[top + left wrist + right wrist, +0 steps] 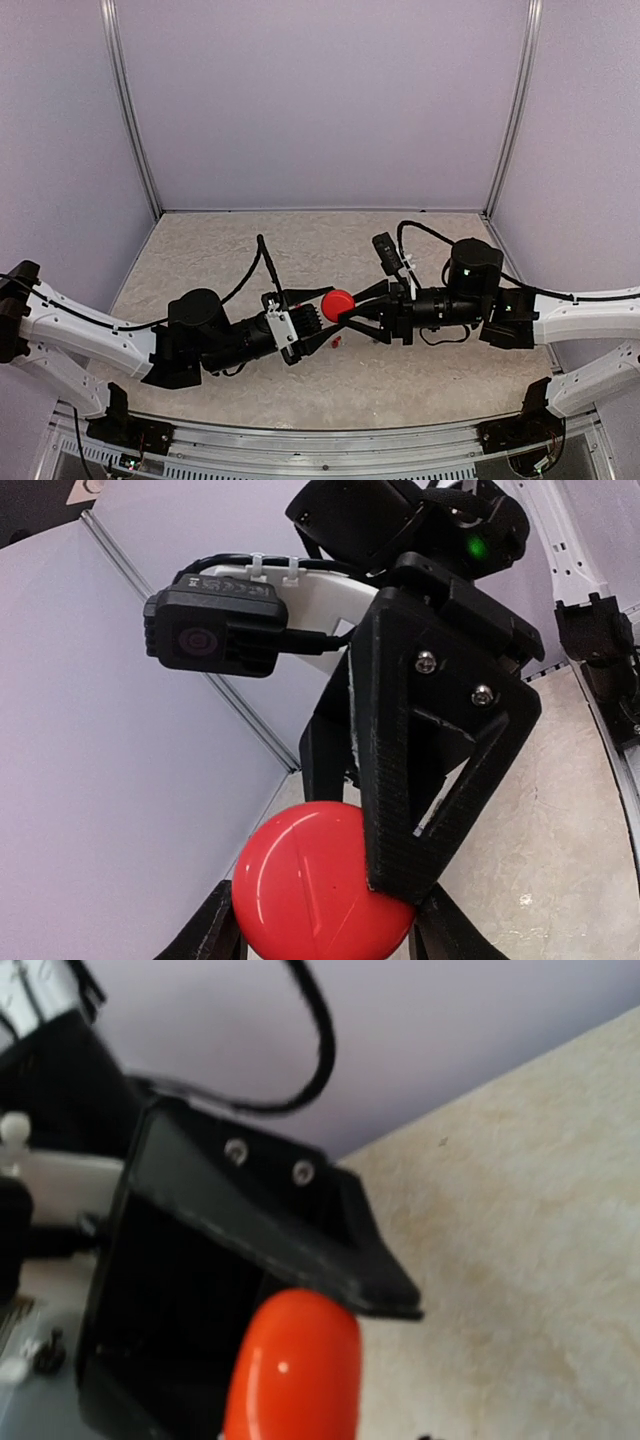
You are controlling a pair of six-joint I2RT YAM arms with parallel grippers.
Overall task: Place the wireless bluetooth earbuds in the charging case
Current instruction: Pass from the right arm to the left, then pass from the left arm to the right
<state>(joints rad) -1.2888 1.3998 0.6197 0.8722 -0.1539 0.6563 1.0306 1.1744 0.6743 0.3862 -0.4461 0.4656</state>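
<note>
Red and glossy, a rounded charging case [338, 303] hangs in the air at the middle of the scene, above a pale speckled surface [300, 250], where two black robot arms meet nose to nose. The left gripper [322, 312] reaches in from the left and is clamped on the case. In the left wrist view the case sits between its two fingers at the bottom edge.

The right gripper [352, 312] comes in from the right. One of its fingers [430, 780] lies across the front of the case and the other touches the case from behind. I cannot tell whether they pinch it or only rest there.

One tiny red earbud [336, 342] lies on the surface just below the case, apart from both grippers. The right wrist view is blurred, showing the case beneath a black finger.
</note>
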